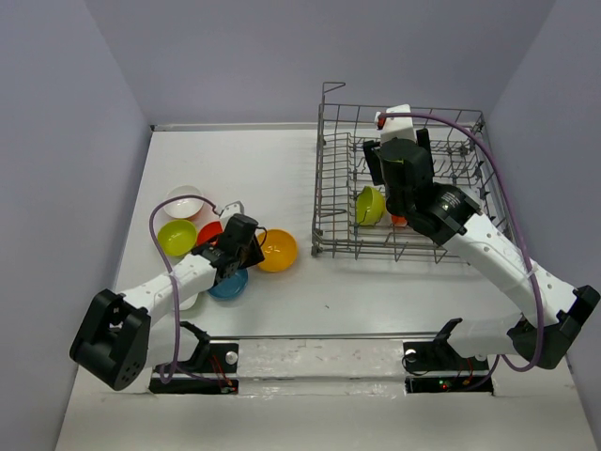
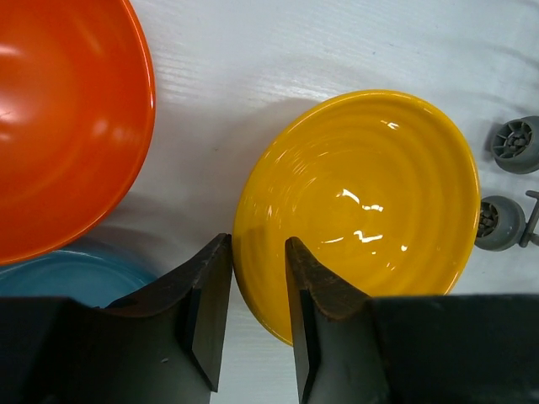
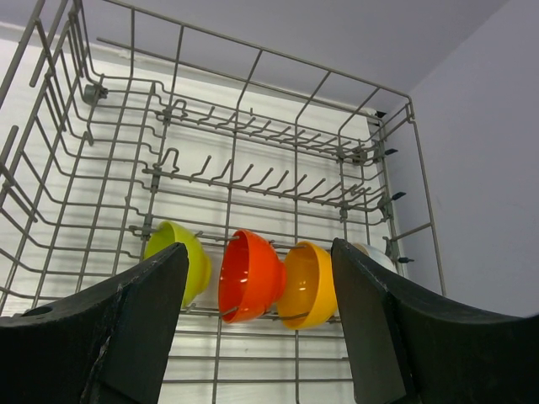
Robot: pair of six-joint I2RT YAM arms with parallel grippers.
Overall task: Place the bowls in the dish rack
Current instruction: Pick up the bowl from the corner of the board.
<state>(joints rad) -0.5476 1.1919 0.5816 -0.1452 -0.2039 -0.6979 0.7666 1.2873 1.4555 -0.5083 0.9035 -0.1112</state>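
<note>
Left wrist: sliver of blue bowl (image 2: pixel 72 273)

Bright, even light from above, soft shadows, white glare streaks inside the yellow bowl (image 2: pixel 362 210).

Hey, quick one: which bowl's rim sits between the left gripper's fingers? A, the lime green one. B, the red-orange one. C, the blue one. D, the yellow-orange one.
D: in the left wrist view the left gripper has one finger outside and one inside the rim of the yellow-orange bowl, while the red-orange bowl and the blue bowl lie off to the side.
</note>
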